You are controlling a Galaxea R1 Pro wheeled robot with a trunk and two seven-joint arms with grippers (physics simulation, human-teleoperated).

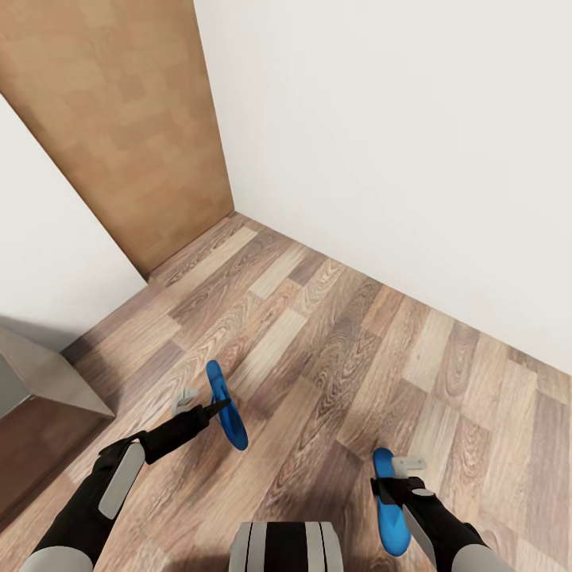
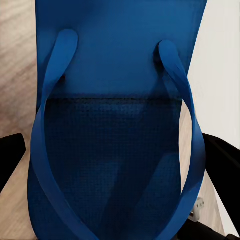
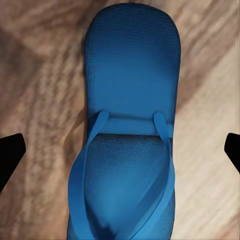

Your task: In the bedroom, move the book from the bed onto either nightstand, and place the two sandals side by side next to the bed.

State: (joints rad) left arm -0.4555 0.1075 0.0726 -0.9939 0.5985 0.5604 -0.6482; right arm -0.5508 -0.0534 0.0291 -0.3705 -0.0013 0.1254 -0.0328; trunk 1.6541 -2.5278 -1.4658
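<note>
I hold one blue sandal (image 1: 226, 415) on its edge above the floor, with my left gripper (image 1: 205, 405) shut on it. In the left wrist view this sandal (image 2: 120, 125) is very close, between two black fingers (image 2: 11, 157). A second blue sandal (image 1: 391, 512) lies flat under my right gripper (image 1: 399, 475), which is open. The right wrist view looks down on that sandal (image 3: 127, 125) and its straps, with a dark finger (image 3: 10, 155) at either side. The book, the bed and the nightstands are out of view.
I face a room corner with white walls (image 1: 397, 143) and a wood-plank floor (image 1: 342, 342). A light wooden door panel (image 1: 119, 119) stands at the upper left. A brown cabinet with a grey top (image 1: 48, 373) juts in at the left edge.
</note>
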